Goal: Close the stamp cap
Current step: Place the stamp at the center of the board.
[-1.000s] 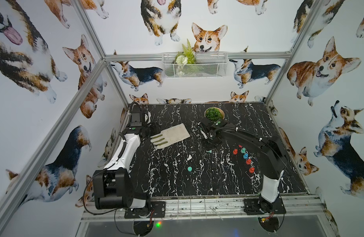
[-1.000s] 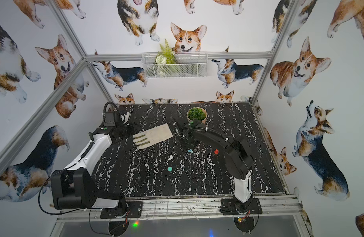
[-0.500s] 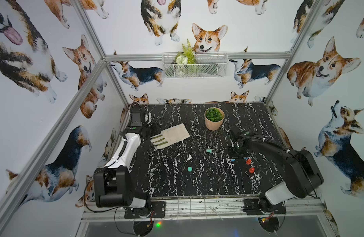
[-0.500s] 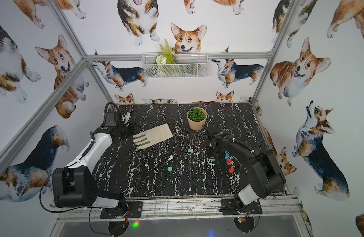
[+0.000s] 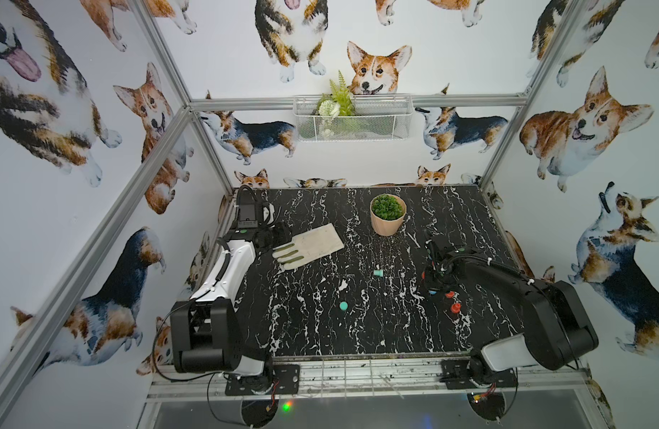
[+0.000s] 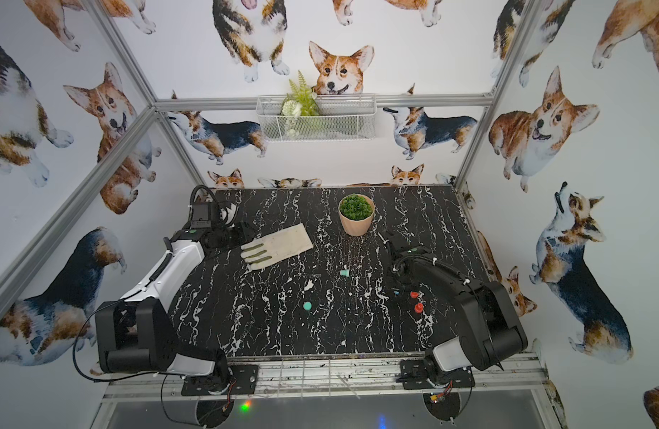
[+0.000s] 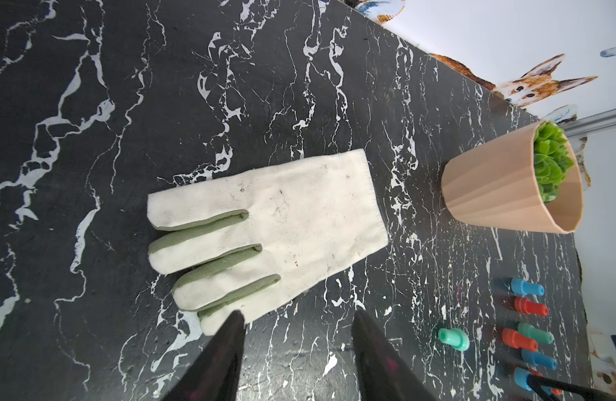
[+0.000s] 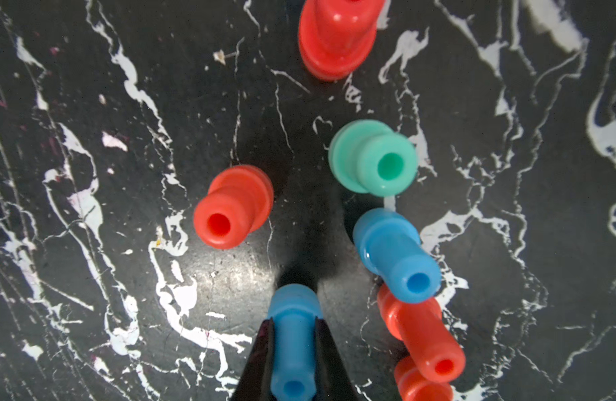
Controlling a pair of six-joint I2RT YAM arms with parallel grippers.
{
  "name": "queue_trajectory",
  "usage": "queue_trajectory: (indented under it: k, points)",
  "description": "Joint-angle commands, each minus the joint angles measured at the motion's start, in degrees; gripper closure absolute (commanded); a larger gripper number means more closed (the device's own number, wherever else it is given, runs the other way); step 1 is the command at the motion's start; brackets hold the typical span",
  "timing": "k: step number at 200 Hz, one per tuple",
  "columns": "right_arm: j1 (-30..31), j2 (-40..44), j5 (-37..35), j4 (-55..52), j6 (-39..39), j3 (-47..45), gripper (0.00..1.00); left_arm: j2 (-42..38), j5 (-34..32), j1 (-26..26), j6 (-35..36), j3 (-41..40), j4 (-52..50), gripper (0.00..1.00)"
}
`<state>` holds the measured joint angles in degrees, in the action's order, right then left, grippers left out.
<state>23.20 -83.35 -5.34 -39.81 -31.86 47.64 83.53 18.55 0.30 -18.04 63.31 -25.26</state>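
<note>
**Right gripper clamping a blue stamp among the standing stamps**

The right gripper (image 8: pixel 294 321) is clamping a blue stamp (image 8: pixel 292 357) between its fingers, right of centre on the table (image 5: pixel 302 334) in both top views. The stamp's long axis is running in line with the fingers. Its flared end is pointing away from the wrist, toward the table, and its hollow end is facing the wrist camera. Whether it is touching the table cannot be told.

Near it, other stamps are standing on their flared ends with their hollow ends up: a red stamp (image 8: pixel 230 208), a teal stamp (image 8: pixel 372 158) and a second blue stamp (image 8: pixel 397 257).

The left gripper (image 7: pixel 298 314) is hanging released, jaws well apart and gripping nothing. It is at the fingertips of a white-and-green glove (image 7: pixel 282 222) that is lying flat at the table's upper left in the top views.

The table is showing black marble with white veins.
- A pot (image 5: pixel 388 223) of green leaves is standing at its upper centre.
- A stray stamp (image 5: pixel 378 273) is lying on its side mid-table.
- A teal disc (image 5: pixel 343 305) is lying below it in the frame.

Corgi-printed walls (image 5: pixel 469 44) are enclosing the table. A wire basket (image 5: pixel 376 128) with greenery is hanging on the back wall.
</note>
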Motion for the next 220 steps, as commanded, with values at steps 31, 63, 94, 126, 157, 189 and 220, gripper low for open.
queue_trajectory:
  k: [31, 63, 94, 126, 157, 189, 220]
  points:
    - [-0.1, -2.2, 0.9, 4.1, -0.2, 0.2, 0.92, 0.1, 0.5, 0.1, 0.2, 0.5, 1.0, 0.47]
    - [-0.1, -2.6, 1.4, 4.5, 0.1, 0.1, 0.91, -0.1, 0.4, 0.1, 0.3, 0.5, 1.0, 0.47]
    - [-0.1, -2.7, 2.0, 4.6, 0.3, 0.0, 0.90, -0.1, 0.4, 0.1, 0.4, 0.5, 1.0, 0.47]
    - [-0.1, -3.3, 1.8, 4.5, 0.5, 0.0, 0.83, 0.0, 0.5, 0.1, 0.4, 0.5, 1.0, 0.47]
    - [-0.1, -3.5, 2.1, 4.4, 0.5, 0.2, 0.71, -0.1, 0.5, 0.1, 0.3, 0.5, 1.0, 0.47]
    - [-0.1, -3.4, 1.9, 4.0, 0.7, 0.5, 0.63, 0.1, 0.6, 0.1, 0.3, 0.6, 1.0, 0.47]
    - [-0.1, -3.2, 1.6, 3.5, 0.8, 0.8, 0.58, 0.2, 0.8, 0.1, 0.2, 0.6, 1.0, 0.47]
